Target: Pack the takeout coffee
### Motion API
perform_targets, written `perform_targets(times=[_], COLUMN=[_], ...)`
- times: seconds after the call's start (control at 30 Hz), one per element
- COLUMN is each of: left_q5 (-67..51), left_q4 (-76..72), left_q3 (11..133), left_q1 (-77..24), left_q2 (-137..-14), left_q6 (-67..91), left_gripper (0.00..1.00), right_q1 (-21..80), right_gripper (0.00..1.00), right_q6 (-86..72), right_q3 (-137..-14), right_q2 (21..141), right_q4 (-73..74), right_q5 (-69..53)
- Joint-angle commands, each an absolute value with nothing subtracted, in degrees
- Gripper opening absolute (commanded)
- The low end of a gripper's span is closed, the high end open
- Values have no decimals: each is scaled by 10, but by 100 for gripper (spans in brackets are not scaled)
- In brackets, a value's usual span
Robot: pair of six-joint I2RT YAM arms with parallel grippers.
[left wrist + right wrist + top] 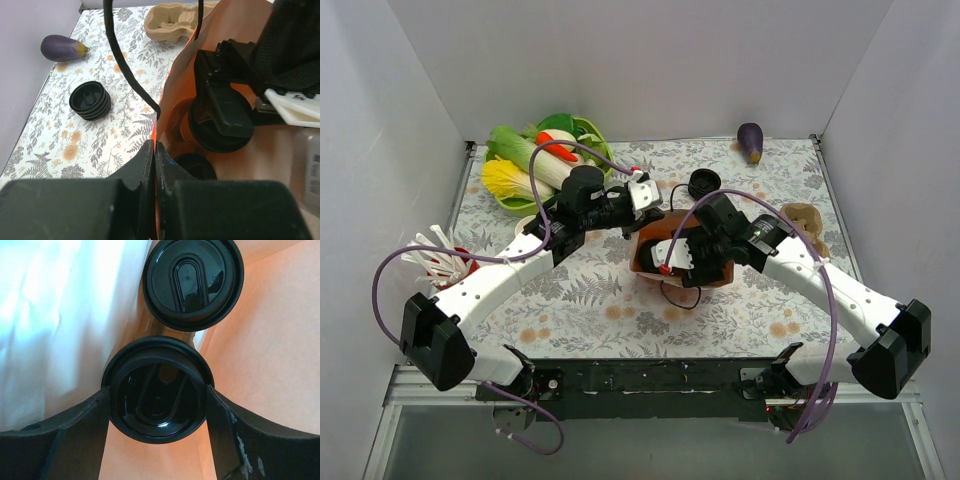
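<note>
The orange paper bag [650,238] stands open at mid-table. My left gripper [156,150] is shut on the bag's left rim [172,90]; it also shows in the top view [642,196]. My right gripper [682,258] reaches down into the bag. In the right wrist view this gripper [157,396] is shut on a takeout coffee cup [157,387], its fingers against both sides of the black lid. A second lidded cup [192,282] stands just beyond it inside the bag. In the left wrist view the held cup [220,131] and the other lid [196,166] show inside the bag.
A stack of black lids [90,100] lies on the floral cloth behind the bag, also seen in the top view [704,183]. An eggplant [750,142] is at the back right, a cardboard cup carrier [807,225] at the right, a green bowl of vegetables [535,160] at the back left.
</note>
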State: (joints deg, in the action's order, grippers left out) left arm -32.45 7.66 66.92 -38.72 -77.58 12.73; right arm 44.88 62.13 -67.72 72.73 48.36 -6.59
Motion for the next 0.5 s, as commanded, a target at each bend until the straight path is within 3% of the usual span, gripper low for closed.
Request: perform_targets(times=[0.0, 0.47], left_q5=[-346, -381], left_q4=[71, 78], left_q3=[689, 703], left_q1=[-381, -359], left_q2=[-775, -796], left_q6=[126, 120], left_gripper=[0, 0], right_q1=[430, 387], right_gripper=[1, 1], right_q6=[680, 738], right_q3=[-706, -684], right_q2=[755, 780], right_q4=[503, 502], right_q5=[-99, -151])
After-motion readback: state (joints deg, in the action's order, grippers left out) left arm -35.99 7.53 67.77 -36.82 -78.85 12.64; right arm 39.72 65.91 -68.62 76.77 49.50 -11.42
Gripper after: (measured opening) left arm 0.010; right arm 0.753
